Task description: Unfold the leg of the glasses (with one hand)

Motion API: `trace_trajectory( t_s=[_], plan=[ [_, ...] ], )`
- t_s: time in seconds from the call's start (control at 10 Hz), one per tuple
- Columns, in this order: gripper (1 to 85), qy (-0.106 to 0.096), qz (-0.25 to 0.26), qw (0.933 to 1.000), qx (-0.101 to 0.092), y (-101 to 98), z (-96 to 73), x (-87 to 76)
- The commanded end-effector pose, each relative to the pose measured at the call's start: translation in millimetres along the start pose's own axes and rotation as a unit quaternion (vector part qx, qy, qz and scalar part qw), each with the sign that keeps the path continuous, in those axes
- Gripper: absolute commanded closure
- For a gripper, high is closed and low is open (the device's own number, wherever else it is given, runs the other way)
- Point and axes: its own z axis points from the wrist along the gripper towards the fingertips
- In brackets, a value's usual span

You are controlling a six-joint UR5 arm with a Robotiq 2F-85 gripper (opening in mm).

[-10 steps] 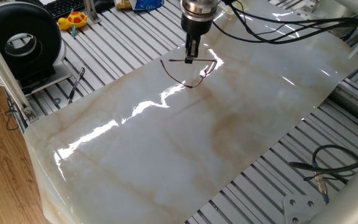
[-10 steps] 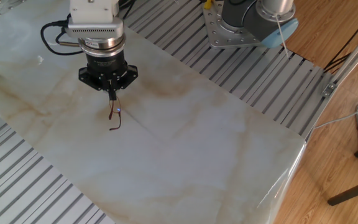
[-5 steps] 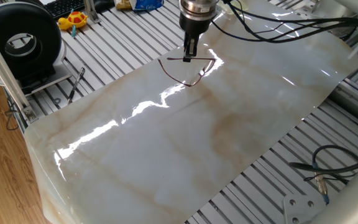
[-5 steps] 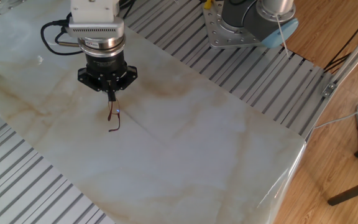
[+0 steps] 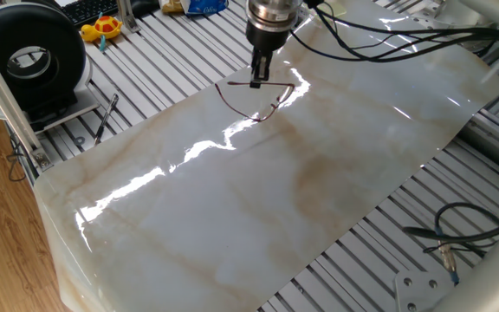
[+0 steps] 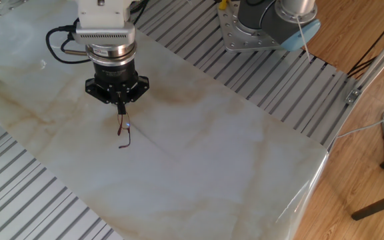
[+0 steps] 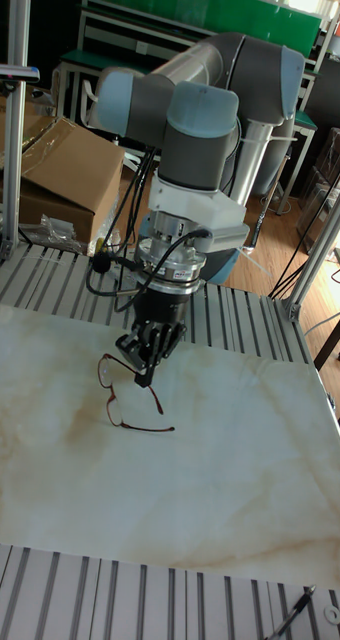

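Note:
The glasses (image 5: 258,106) are a thin dark reddish wire frame held above the pale marble sheet (image 5: 258,199), toward its far end. One slim leg runs level across the fingertips of my gripper (image 5: 256,78), which points straight down and is shut on it. The other fixed view shows the gripper (image 6: 120,111) right over the glasses (image 6: 124,135). From the tall fixed view, the gripper (image 7: 146,374) pinches a leg beside the lenses (image 7: 111,378), while the second leg (image 7: 142,428) hangs free above the sheet.
A black round device (image 5: 33,54), a black pen-like tool (image 5: 105,117) and a yellow toy (image 5: 102,29) lie on the slatted table to the left. Loose cables (image 5: 457,232) sit at the right. The arm's base (image 6: 265,20) stands behind the sheet, with a cardboard box (image 7: 60,170) beyond.
My gripper has shifted a little to the left in one fixed view, still shut on the leg. The glasses have moved along with it, keeping the same shape.

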Motion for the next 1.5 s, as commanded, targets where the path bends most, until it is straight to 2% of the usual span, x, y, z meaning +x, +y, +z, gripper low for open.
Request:
trace_trajectory(
  t_s=[0.0, 0.1, 0.3, 0.5, 0.7, 0.8, 0.9, 1.0, 1.4],
  plan=[
    [84.3, -0.034, -0.001, 0.9994, -0.009, 12.2, 0.1, -36.2],
    [84.3, -0.041, 0.002, 0.9991, -0.013, 16.2, 3.3, -42.9],
    [84.3, -0.041, 0.004, 0.9991, -0.006, 18.0, 6.8, -48.6],
    [84.3, -0.041, 0.014, 0.999, -0.011, 25.2, 1.0, -54.0],
    [84.3, -0.025, 0.015, 0.9996, 0.0, 16.8, -12.5, -37.4],
    [84.3, -0.026, 0.013, 0.9996, 0.001, 17.4, -12.1, -37.3],
    [84.3, -0.031, 0.015, 0.9994, 0.003, 17.4, -9.5, -42.6],
    [84.3, -0.039, 0.016, 0.9991, -0.004, 20.0, -6.4, -49.0],
    [84.3, -0.052, 0.014, 0.9985, -0.009, 23.3, 5.1, -61.8]
  ],
)
